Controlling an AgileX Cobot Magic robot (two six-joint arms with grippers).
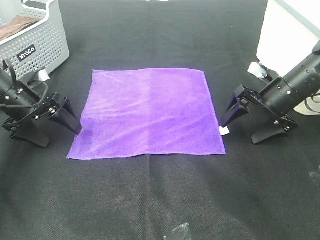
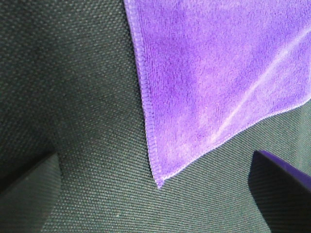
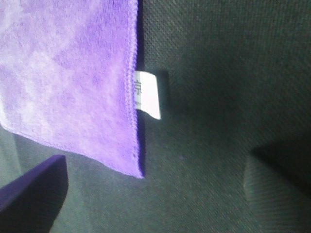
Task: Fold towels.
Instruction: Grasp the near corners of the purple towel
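Purple towel [image 1: 150, 112] lies flat — left gripper [image 1: 62, 137], right gripper [image 1: 239, 133] both spread; pinch low, lift together.

A plain purple towel [image 1: 150, 112], purple-stitched at its hem, is being shown between the jaws of the black left gripper [image 1: 61, 136] and black right gripper [image 1: 239, 134]. A white tag [image 3: 147, 93] is being seen before the right jaws. Black woven cloth [image 1: 150, 200] is being seen beneath both.

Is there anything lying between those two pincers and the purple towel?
Nothing visible. Only black woven table cover lies between the left pincer, the right pincer and the near corners of the purple square cloth towel.
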